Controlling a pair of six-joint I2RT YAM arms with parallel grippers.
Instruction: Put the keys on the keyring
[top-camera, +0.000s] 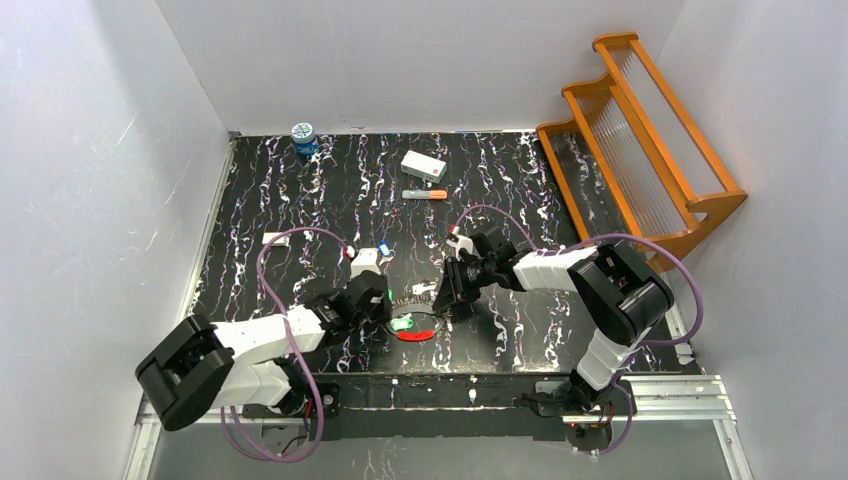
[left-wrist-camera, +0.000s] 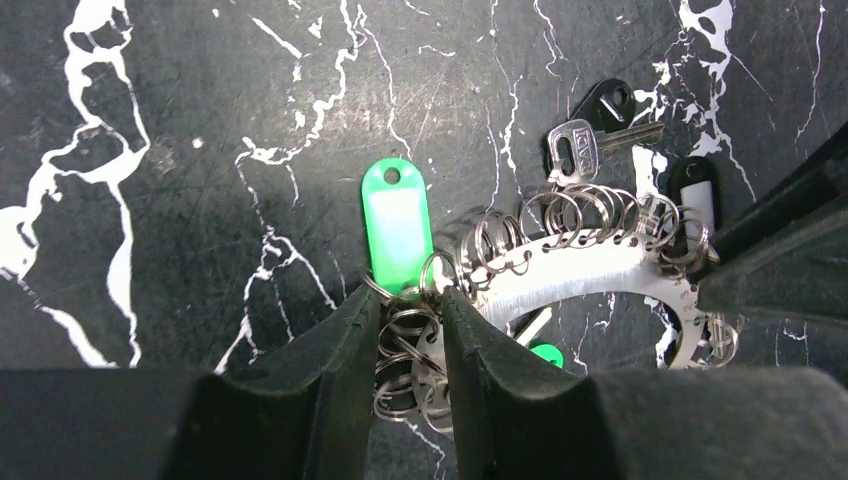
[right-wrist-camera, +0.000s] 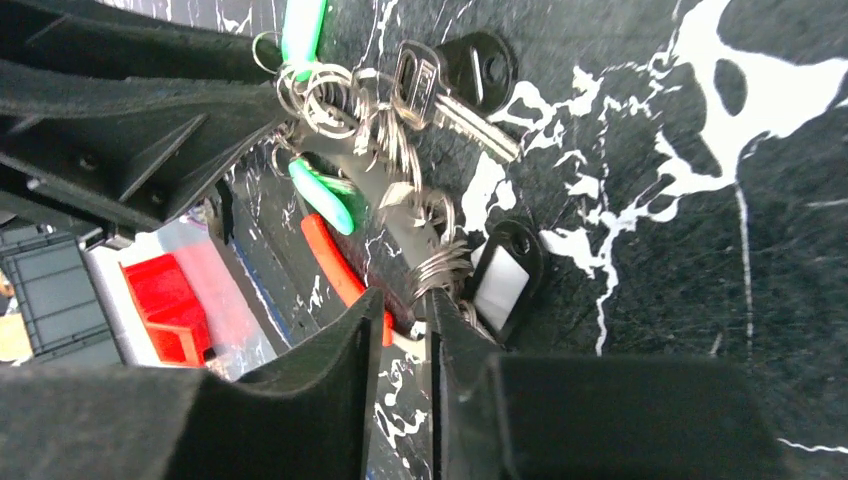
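Note:
The keyring (top-camera: 428, 318) lies on the black marbled table between the two grippers, with a red part (top-camera: 412, 335) and a green tag (top-camera: 403, 322). In the left wrist view it is a flat silver loop (left-wrist-camera: 590, 270) hung with several small split rings, the green tag (left-wrist-camera: 398, 225), a silver key (left-wrist-camera: 575, 152), a black-headed key (left-wrist-camera: 608, 100) and a black tag with a white label (left-wrist-camera: 693, 200). My left gripper (left-wrist-camera: 410, 300) is closing on the loop's left end among the split rings. My right gripper (right-wrist-camera: 405, 305) is closing on the loop's edge by the red part (right-wrist-camera: 335, 260).
A small blue-and-white piece (top-camera: 384, 250) lies beside a white block (top-camera: 365, 262) behind the left gripper. Further back are an orange-tipped marker (top-camera: 425, 194), a white box (top-camera: 423, 165) and a blue-lidded jar (top-camera: 303, 136). A wooden rack (top-camera: 640, 140) stands at the right.

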